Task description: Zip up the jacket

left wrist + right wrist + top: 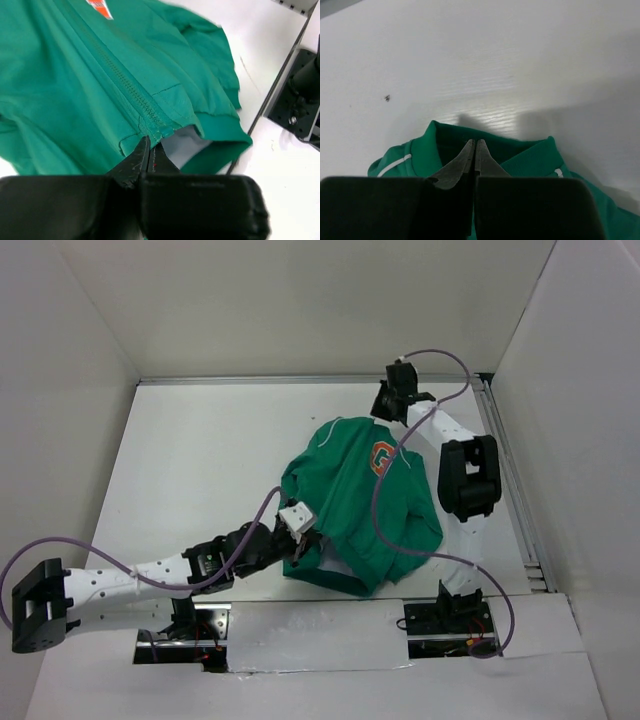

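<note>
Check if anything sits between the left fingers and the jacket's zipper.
Nothing visible does: the left gripper is shut on the jacket right at the bottom end of its zipper.

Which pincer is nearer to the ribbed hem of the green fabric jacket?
Left. The left pincer pinches the hem by the zipper's bottom end; the right pincer is at the collar, the opposite end.

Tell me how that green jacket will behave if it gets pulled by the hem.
The jacket lies rumpled and folded, so it is probably floppy and would sag. It looks thin, so likely light. On the smooth white table it may slide or bunch.
</note>
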`<state>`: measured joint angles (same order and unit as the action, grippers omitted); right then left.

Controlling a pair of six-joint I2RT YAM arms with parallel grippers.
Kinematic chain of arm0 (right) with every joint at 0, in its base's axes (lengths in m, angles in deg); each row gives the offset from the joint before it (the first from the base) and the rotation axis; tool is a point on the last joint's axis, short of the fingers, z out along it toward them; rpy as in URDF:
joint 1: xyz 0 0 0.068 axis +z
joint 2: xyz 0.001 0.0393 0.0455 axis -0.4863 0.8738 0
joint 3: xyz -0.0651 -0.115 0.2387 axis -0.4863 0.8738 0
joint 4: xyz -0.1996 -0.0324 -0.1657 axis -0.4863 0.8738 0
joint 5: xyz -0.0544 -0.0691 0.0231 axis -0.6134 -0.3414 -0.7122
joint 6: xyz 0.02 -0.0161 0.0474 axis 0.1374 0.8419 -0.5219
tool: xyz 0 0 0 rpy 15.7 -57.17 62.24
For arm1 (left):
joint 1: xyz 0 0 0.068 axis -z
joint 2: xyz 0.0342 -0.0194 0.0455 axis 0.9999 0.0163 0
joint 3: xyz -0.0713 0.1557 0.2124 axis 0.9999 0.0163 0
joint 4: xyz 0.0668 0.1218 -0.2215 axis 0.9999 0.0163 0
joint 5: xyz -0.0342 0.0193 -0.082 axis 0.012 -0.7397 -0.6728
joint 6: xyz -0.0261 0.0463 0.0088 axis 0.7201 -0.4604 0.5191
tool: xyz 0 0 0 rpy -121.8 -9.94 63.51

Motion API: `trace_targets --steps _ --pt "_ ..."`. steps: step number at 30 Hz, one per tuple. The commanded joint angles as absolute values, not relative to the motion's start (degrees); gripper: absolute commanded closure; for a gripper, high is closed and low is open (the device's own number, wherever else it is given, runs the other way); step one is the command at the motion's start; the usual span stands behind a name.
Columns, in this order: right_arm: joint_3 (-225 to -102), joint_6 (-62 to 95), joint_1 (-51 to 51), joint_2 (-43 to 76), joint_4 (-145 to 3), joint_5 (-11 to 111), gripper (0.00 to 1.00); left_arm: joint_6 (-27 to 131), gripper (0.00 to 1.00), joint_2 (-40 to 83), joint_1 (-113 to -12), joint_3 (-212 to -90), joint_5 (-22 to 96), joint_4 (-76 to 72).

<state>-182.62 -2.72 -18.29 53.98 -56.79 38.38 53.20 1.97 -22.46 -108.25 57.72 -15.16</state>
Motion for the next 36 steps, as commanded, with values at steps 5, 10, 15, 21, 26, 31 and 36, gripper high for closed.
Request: trace_targets --steps 5,10,15,21,26,31,36 --pt "-202.84 4.25 -22.33 58.17 -61.65 41.61 0.67 67.07 0.01 5.76 -19.46 -109.73 49.18 -5.31" --pt "-186.08 3.72 -23.82 45.54 -62.24 47.34 0.00 68.30 0.01 8.58 -26.38 -117.80 52.83 -0.21" --pt "-177.88 2.76 -30.75 40.58 -55.14 49.44 0.00 69.02 0.01 18.32 -49.54 -131.66 43.20 8.24" --pt "-181.64 7.06 -32.79 47.67 -44.69 50.86 0.00 62.01 0.01 42.74 -63.93 -156.37 35.86 13.68" --pt "-183.68 8.20 -32.88 52.26 -40.00 46.02 0.05 53.73 0.01 59.54 -67.61 -174.45 32.69 17.44" --pt "-185.33 8.91 -32.53 55.77 -37.46 46.90 0.10 49.51 0.06 72.37 -69.38 -187.40 29.55 21.42" --pt "-188.59 8.20 -32.44 59.91 -34.64 46.72 0.16 47.92 0.16 78.09 -67.10 -189.89 32.35 20.90"
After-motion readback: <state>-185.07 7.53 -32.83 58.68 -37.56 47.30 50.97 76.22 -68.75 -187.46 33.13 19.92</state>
